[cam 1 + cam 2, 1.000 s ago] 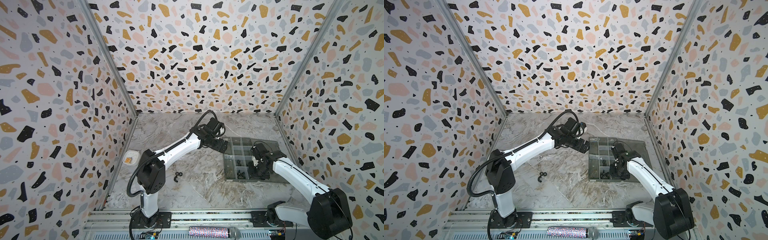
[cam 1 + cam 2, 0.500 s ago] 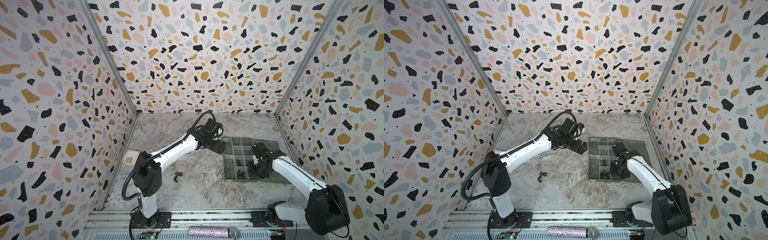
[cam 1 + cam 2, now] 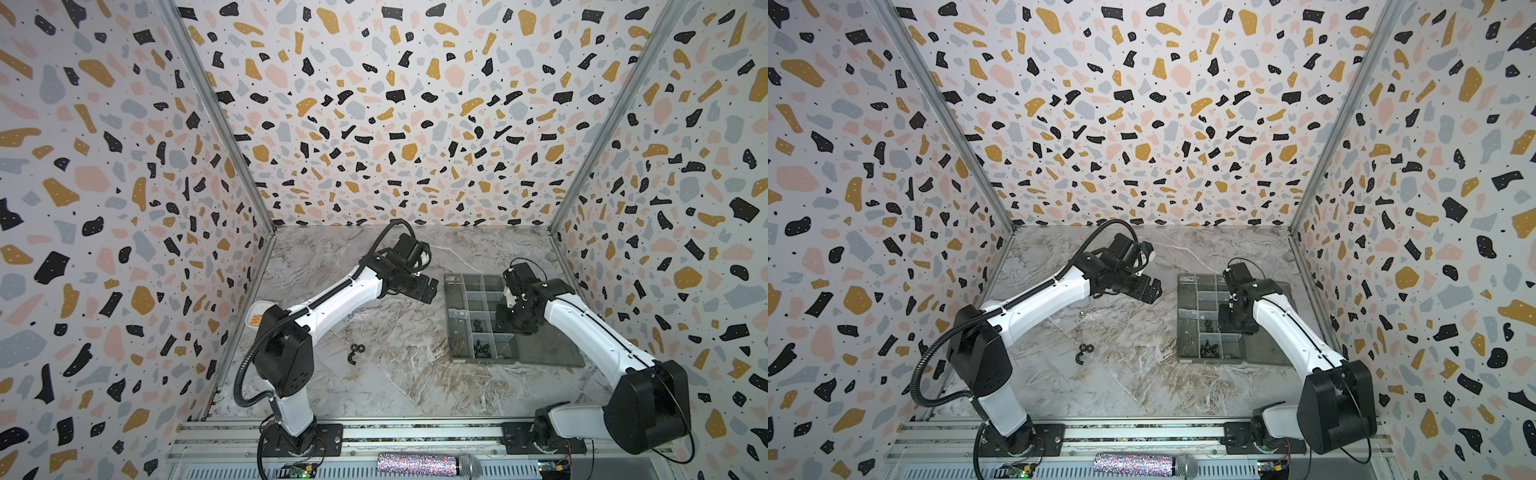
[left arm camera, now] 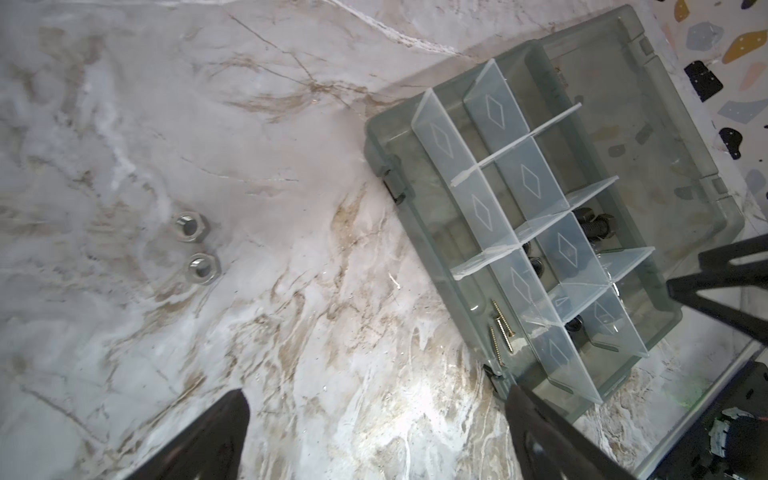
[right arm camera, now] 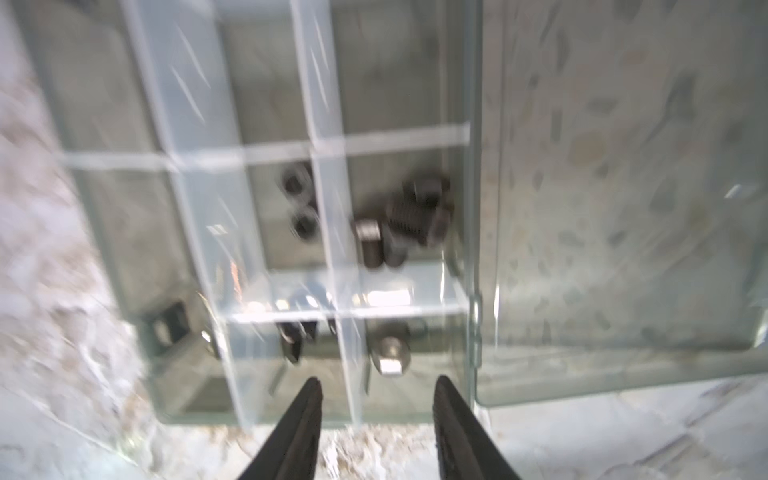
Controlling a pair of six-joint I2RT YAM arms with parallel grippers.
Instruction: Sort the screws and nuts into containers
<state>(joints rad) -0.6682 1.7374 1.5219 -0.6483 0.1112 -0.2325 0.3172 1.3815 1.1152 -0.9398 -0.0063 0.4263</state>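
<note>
The right gripper is letting go. Its jaws are spreading above the organiser box and nothing sits between them now. Just past the fingertips, a silver domed nut lies in the end compartment against the lid-side wall, and it looks freshly dropped. That makes one more piece sorted.

One compartment further along sit the black bolts, with the black hex nuts across the divider. The brass screws lie in a corner compartment.

The box stands by the right edge of the counter. Over mid-counter the left gripper hangs wide open and empty, and it has eased back a touch from the box's left wall.

Two silver nuts are still loose on the open counter. The black loose nuts wait toward the left edge, so there are more to fetch.
</note>
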